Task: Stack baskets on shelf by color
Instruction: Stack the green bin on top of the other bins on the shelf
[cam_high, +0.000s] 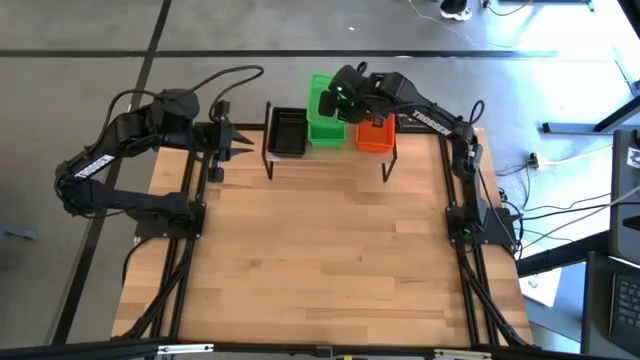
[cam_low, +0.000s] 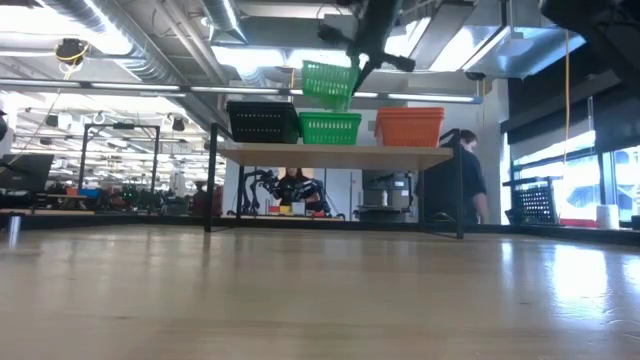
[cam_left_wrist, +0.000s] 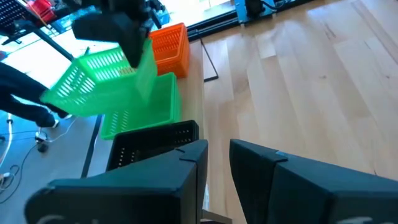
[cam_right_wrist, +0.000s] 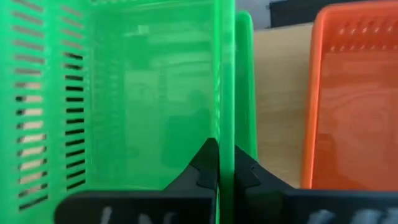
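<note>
The light-wood shelf (cam_low: 340, 156) carries a black basket (cam_low: 263, 122), a green basket (cam_low: 330, 128) and an orange basket (cam_low: 410, 126), each resting on its bottom, side by side. My right gripper (cam_right_wrist: 225, 171) is shut on a second green basket (cam_low: 330, 82), which hangs tilted above the green one on the shelf. My left gripper (cam_left_wrist: 214, 168) waits with its fingers a little open beside the shelf's left end, near the black basket (cam_left_wrist: 152, 146), touching nothing. No other baskets are on the shelf. My right gripper pinches one side wall (cam_right_wrist: 225, 124) of the upper green basket at its rim, one finger inside and one outside. The fingers come from above, pointing down. The basket is lifted clear, tilted, and hangs below the fingers over the green basket on the shelf (cam_right_wrist: 245, 93).
The shelf stands at the table's far edge on thin black legs (cam_high: 268, 165). The wooden tabletop (cam_high: 330, 260) in front of it is bare. A person (cam_low: 468, 180) stands in the room beyond the table.
</note>
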